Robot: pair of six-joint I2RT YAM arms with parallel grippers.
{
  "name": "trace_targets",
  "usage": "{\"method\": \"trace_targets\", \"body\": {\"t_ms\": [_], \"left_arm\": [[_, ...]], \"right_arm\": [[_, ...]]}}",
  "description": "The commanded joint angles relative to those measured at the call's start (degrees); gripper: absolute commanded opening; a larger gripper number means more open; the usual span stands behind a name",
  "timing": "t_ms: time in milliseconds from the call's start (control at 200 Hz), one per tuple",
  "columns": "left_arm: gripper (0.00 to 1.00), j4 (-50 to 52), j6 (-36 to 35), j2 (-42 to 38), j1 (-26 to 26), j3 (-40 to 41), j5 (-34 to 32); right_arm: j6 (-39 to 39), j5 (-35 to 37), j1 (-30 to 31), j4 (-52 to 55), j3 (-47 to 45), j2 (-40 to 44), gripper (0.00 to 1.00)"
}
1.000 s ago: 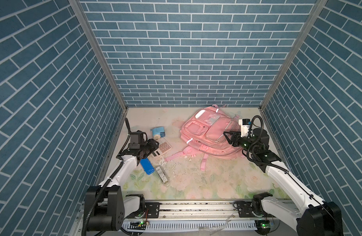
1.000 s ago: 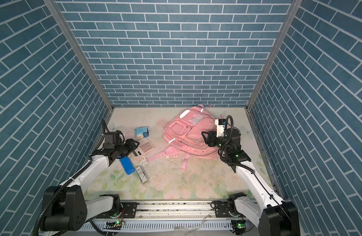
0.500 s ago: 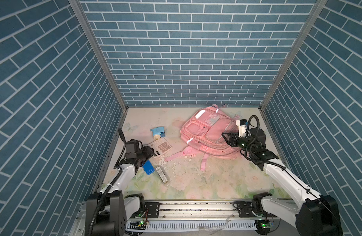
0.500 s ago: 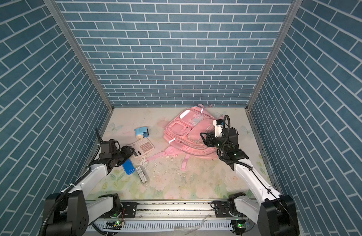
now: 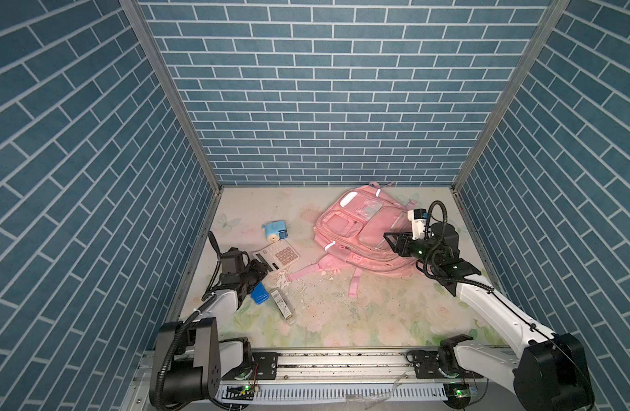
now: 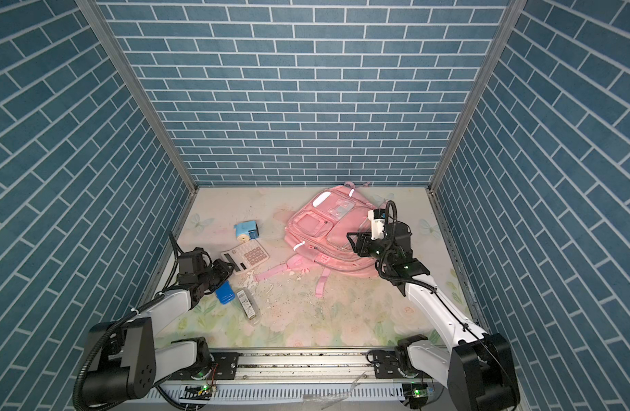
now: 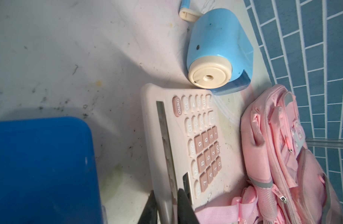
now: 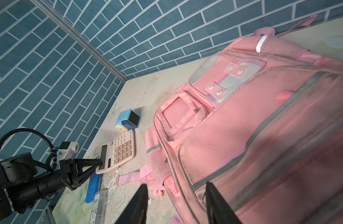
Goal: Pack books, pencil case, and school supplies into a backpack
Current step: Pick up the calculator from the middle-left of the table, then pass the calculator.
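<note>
I log left end effector [image 7: 166,195], wider a second ago, pinching flat plastic calculator [image 7: 186,145] at 9 o'clock of soft mesh backpack [image 5: 363,231]; right end effector [image 8: 176,185] agape.

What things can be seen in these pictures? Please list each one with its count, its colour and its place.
backpack: one, pale pink with silver strips, lying at the back right of the table
pencil sharpener: one, light blue and cream, left of the backpack
calculator: one, cream with brownish-pink keys, just in front of the sharpener
blue case: one, blue, beside the left arm
clear case: one, transparent with a label, next to the blue case
flakes: many, whitish, scattered in front of the backpack
table: one, pale floral
walls: three, blue brick pattern
left gripper: one, black, closed on the calculator's edge
right gripper: one, black, open, at the backpack's side
</note>
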State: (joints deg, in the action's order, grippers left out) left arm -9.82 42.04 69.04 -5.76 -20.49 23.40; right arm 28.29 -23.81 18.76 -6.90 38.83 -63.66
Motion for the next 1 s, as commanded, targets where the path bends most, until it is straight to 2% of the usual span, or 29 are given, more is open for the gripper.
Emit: {"method": "trace_targets", "body": {"t_ms": [0, 255, 425, 635, 745, 925, 995], "left_arm": [[0.15, -2.04, -0.55, -1.45, -0.42, -0.06, 1.12], [0.03, 0.25, -1.73, -3.04, -0.48, -1.87, 4.17], [0.00, 10.43, -4.94, -10.89, -0.47, -6.22, 4.84], [0.00, 15.88, -5.66, -17.04, 0.36, -11.31, 10.97], [0.00, 13.44, -4.24, -16.96, 3.98, -14.00, 14.54], [0.00, 11.04, -4.70, -11.86, 15.86, -21.08, 12.97], [0.00, 9.01, -3.73, -9.78, 18.39, -22.92, 12.80]], "right_arm": [[1.08, -0.70, 0.39, -1.10, 0.11, -0.21, 0.49], [1.08, -1.58, 0.52, -0.94, 0.97, -0.80, 0.48], [0.97, -2.11, 0.90, 0.12, 1.60, -0.43, 0.47], [2.18, -3.45, 2.39, -1.26, 3.62, -2.23, 0.47], [2.48, -5.04, 4.26, -2.71, 6.07, -4.84, 0.47], [2.60, -8.73, 8.88, -6.13, 10.77, -10.17, 0.49], [3.14, -11.02, 10.13, -8.55, 11.44, -11.84, 0.51]]}}
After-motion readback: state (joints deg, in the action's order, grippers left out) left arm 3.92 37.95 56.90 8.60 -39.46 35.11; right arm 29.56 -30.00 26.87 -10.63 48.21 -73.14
